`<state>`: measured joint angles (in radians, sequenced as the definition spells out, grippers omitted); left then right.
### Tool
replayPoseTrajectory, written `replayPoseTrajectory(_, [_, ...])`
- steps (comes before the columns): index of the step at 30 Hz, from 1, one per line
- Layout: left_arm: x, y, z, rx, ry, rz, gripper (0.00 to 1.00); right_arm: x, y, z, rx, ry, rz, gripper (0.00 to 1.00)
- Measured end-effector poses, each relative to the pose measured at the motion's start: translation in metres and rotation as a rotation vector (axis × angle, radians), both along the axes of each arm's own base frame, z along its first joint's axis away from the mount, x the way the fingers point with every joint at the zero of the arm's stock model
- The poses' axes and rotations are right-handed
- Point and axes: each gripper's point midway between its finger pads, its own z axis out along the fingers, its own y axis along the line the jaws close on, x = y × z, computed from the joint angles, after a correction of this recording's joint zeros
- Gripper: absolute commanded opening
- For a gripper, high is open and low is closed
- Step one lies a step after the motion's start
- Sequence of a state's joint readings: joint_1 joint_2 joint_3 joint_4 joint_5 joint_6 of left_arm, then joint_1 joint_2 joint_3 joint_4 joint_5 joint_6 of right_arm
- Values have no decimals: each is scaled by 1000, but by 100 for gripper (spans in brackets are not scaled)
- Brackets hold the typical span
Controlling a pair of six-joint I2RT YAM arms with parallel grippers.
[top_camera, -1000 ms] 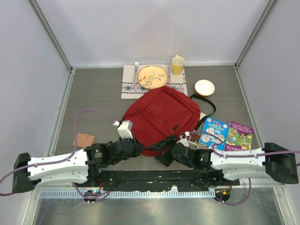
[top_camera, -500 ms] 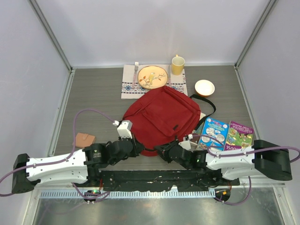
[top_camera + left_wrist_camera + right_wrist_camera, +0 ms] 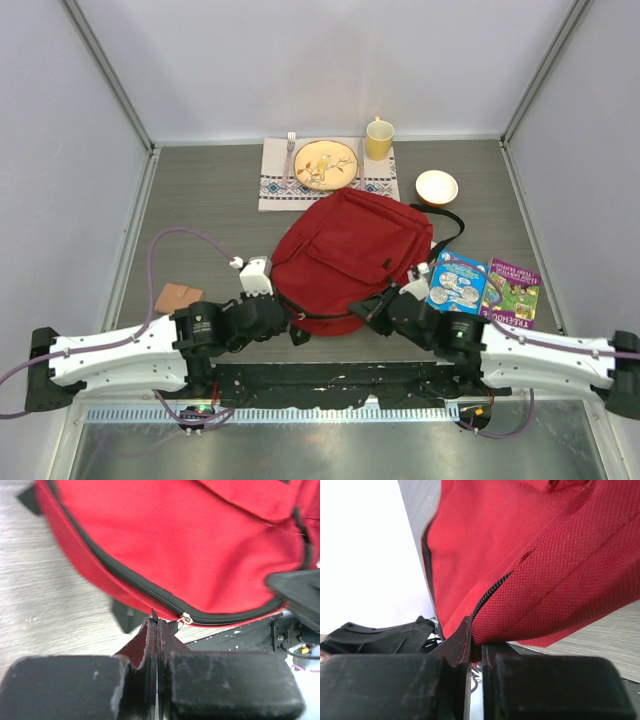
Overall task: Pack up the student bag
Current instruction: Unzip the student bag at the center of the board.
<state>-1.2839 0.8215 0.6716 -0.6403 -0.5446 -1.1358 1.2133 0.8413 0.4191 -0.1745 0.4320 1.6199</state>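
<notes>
My left hand (image 3: 156,625) was clenched on the zipper pull (image 3: 154,615). My right hand (image 3: 474,642) pinched the rim of the student bag (image 3: 350,245), which lay just nearer than the plate (image 3: 302,165). A weak right pinch could have let the bag drag rather than unzip.

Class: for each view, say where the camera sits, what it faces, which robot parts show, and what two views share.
Top external: above and behind, facing down at the table; left arm and right arm show.
Left wrist: on that wrist, facing the red backpack and its zip pull; shut jaws show.
Right wrist: on that wrist, facing the backpack's lower edge; shut jaws show.
Shared: both wrist views show the black zip.
</notes>
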Motion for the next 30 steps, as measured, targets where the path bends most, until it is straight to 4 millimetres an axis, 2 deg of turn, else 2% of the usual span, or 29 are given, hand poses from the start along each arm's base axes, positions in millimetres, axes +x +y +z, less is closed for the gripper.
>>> replayPoseTrajectory(2, [1, 11, -6, 18, 17, 55, 0, 2, -18, 6, 7, -22, -1, 1])
replayPoseTrajectory(5, [4, 22, -10, -6, 28, 136, 0, 7, -44, 4, -29, -28, 3, 1])
replayPoseTrajectory(7, [6, 26, -10, -26, 30, 180, 0, 5, -57, -2, -90, -29, 32, 1])
replayPoseTrajectory(10, [7, 26, -10, -32, 34, 200, 0, -4, -66, -12, -187, -18, 105, 1])
replayPoseTrajectory(13, [3, 19, -19, 5, 37, 175, 0, -18, -68, -31, -284, 12, 216, 1])
replayPoseTrajectory(16, [-8, 5, -30, 83, 34, 98, 0, -27, -71, -49, -379, 33, 317, 1])
replayPoseTrajectory(20, [-23, -14, -28, 127, 19, 8, 0, -32, -73, -67, -508, 47, 436, 1])
replayPoseTrajectory(25, [-30, -17, -20, 71, 8, -24, 0, -21, -63, -61, -605, 13, 530, 1])
replayPoseTrajectory(30, [-35, -11, -20, 7, 1, -51, 0, -5, -42, -54, -661, -23, 605, 1])
